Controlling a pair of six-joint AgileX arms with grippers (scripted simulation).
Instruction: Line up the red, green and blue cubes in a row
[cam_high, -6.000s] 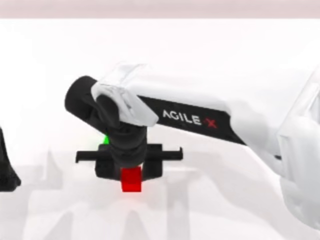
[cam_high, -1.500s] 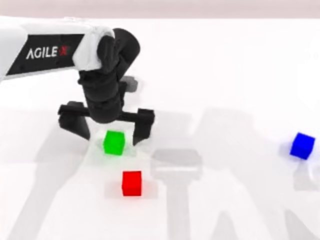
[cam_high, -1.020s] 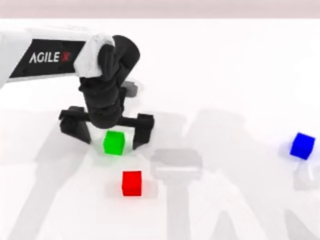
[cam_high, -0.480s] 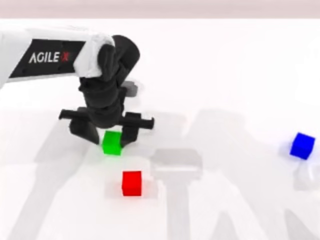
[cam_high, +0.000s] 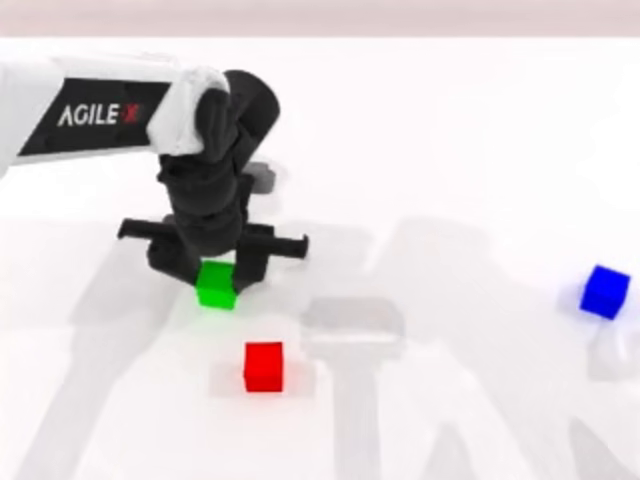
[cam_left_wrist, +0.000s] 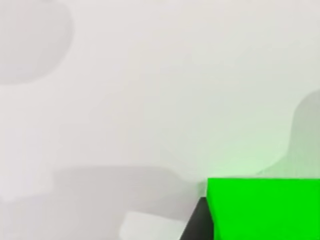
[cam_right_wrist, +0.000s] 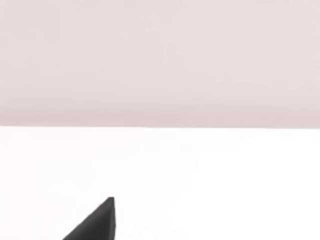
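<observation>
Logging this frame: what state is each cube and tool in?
green cube: clamped between the fingers of the left tool.
red cube: free on the table, nearer the camera.
blue cube: free, far right.
left tool: shut on the green cube.
right tool: out of top view.

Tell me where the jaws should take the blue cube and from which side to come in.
Grip the blue cube across two opposite flat side faces, coming straight down from above. It sits alone on the table near the right edge, with free space around it and nothing on top, so either pair of faces looks reachable; square the jaws to its slightly turned sides.
</observation>
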